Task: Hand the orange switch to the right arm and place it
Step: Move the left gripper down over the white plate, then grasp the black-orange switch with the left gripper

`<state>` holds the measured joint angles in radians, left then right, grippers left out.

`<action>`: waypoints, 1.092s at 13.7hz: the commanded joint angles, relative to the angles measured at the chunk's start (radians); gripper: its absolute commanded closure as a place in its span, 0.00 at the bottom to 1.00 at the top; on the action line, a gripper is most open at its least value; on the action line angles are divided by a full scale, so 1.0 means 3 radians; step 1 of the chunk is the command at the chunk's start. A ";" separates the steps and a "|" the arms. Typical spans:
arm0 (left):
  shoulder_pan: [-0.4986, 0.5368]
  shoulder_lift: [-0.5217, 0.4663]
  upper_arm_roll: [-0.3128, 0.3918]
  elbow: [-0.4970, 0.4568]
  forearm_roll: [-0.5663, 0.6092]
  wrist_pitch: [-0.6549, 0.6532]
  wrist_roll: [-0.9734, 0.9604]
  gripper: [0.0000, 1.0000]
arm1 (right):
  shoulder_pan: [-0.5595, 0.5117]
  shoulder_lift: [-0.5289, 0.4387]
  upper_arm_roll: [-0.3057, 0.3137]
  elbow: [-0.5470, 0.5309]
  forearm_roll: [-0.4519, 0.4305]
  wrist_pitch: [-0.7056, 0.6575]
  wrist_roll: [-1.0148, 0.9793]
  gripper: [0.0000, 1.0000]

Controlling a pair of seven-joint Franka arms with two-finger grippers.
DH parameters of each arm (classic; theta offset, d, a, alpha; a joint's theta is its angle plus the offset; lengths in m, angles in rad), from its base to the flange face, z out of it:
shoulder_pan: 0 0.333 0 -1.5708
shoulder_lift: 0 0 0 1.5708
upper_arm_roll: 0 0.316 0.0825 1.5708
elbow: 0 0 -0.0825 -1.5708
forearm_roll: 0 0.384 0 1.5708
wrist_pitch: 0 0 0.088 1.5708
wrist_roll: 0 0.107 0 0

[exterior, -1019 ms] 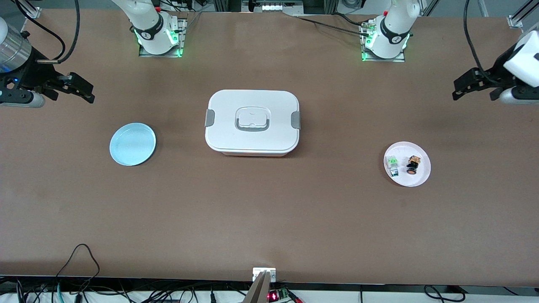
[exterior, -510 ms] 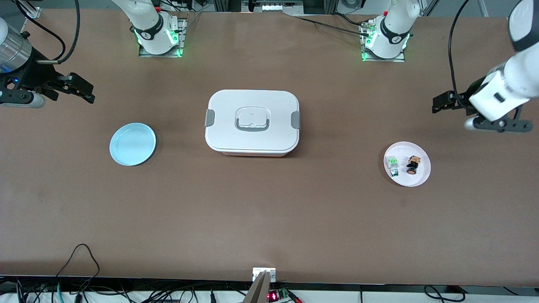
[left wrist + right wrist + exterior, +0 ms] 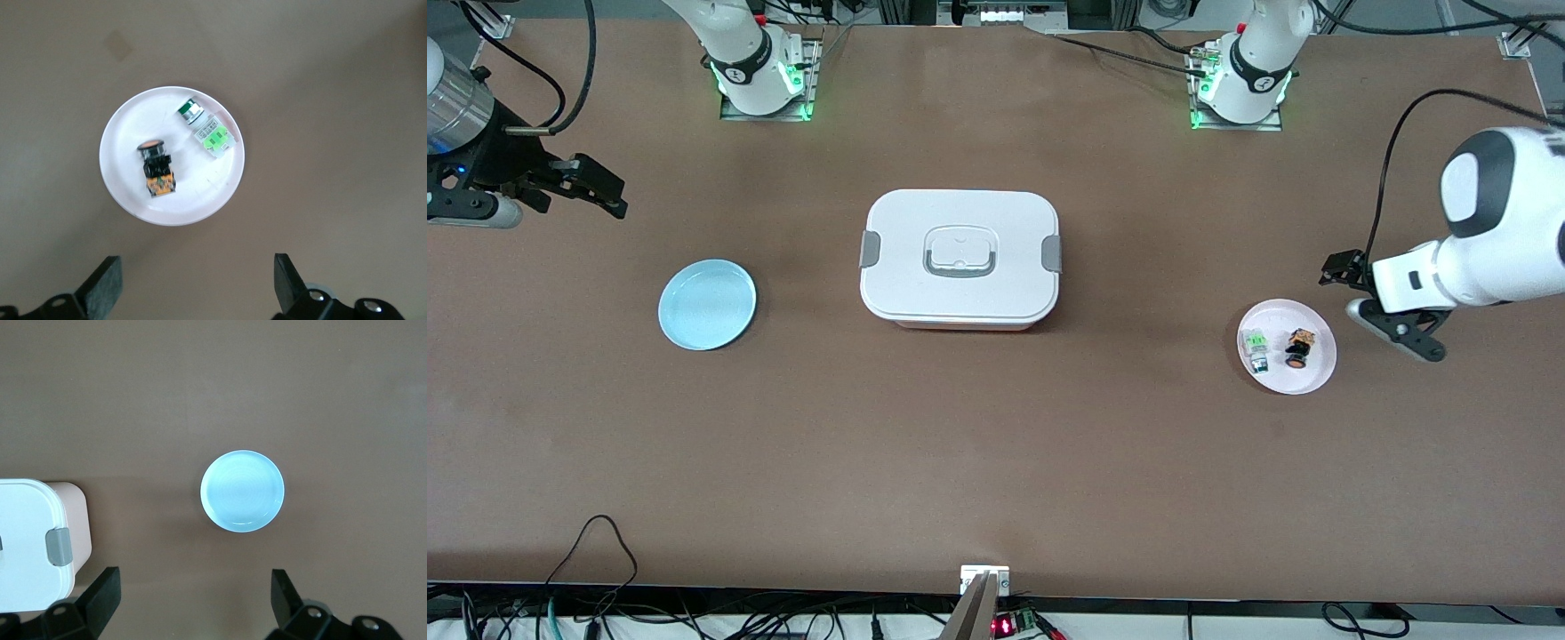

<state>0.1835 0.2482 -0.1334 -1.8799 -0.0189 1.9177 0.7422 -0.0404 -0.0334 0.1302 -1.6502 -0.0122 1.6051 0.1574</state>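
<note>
The orange switch (image 3: 1298, 347) lies on its side on a small white plate (image 3: 1294, 316) near the left arm's end of the table, beside a green-and-silver switch (image 3: 1256, 348). My left gripper (image 3: 1374, 307) hovers open and empty just beside the plate. In the left wrist view the orange switch (image 3: 155, 168), the green switch (image 3: 205, 128) and the plate (image 3: 193, 193) lie ahead of the open left gripper (image 3: 195, 283). My right gripper (image 3: 609, 197) waits open and empty in the air at the right arm's end of the table, and it also shows open in the right wrist view (image 3: 193, 593).
A white lidded box with grey latches (image 3: 960, 258) stands mid-table and shows partly in the right wrist view (image 3: 33, 540). A light blue plate (image 3: 707, 304) lies toward the right arm's end and also shows in the right wrist view (image 3: 242, 491). Cables run along the near table edge.
My left arm has swung in from the table's end and come down beside the white plate. The right arm, the switches and the plates have not moved.
</note>
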 commanded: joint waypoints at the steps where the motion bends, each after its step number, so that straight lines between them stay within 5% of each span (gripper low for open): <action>1: 0.0043 0.0072 -0.0010 -0.0258 -0.0060 0.0437 0.1061 0.00 | -0.0039 -0.0006 0.0026 0.0009 0.0056 0.0013 0.0033 0.00; 8: 0.0125 0.0583 -0.0010 -0.0325 -0.0060 0.1251 0.3353 0.00 | -0.0039 -0.0006 0.0026 0.0009 0.0061 0.0008 0.0028 0.00; 15: 0.0165 0.0860 -0.0016 -0.0412 -0.0065 0.1696 0.4311 0.00 | -0.0039 -0.0006 0.0021 0.0009 0.0061 -0.0002 0.0033 0.00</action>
<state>0.2163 0.4956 -0.1333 -1.9949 -0.0189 2.3901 1.9618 -0.0404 -0.0333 0.1301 -1.6501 -0.0108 1.6051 0.1574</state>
